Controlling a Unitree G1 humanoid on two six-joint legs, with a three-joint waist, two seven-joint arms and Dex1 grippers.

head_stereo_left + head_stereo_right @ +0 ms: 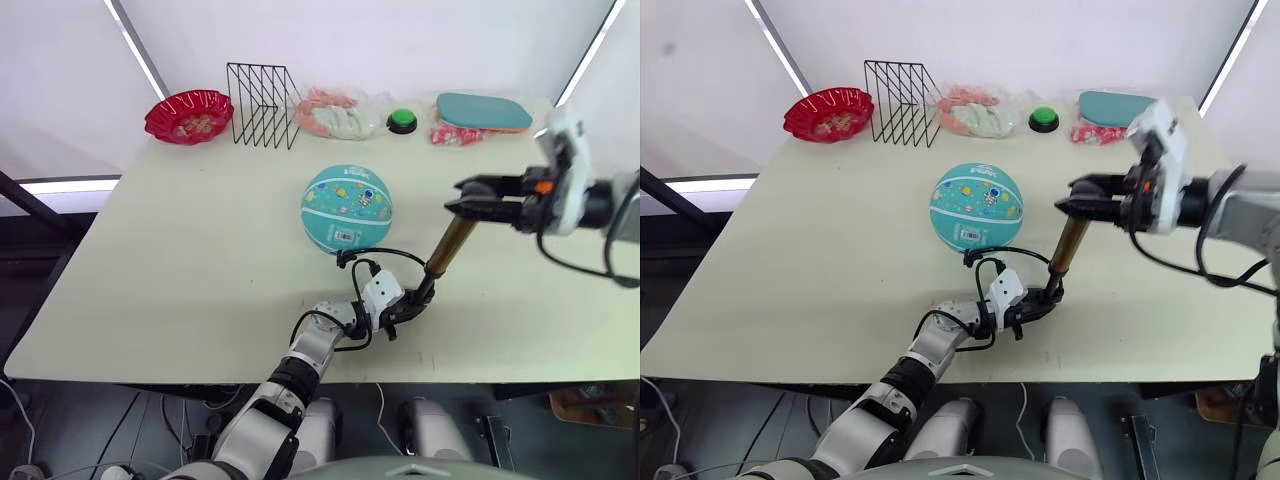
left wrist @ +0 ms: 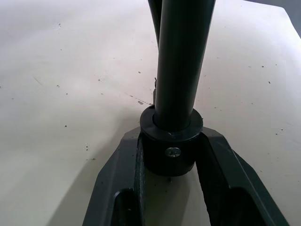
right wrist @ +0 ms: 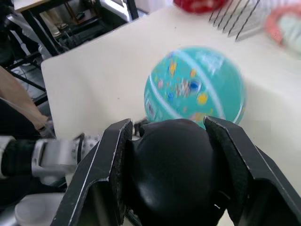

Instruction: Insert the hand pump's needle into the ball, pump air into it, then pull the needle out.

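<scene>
Already both pincers clamp the stiff, slim gold-brass hand pump [image 1: 452,244]: left pincer [image 1: 408,306] base, right pincer [image 1: 468,197] handle; its hose looks floppy.

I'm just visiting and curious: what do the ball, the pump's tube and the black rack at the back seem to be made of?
The ball looks like matte teal rubber, with printed cartoons and a white label. The hand pump has a shiny brass-gold barrel, probably metal, with black ends that look plastic. The rack is thin black wire, likely coated metal, since you see through its bars.
</scene>
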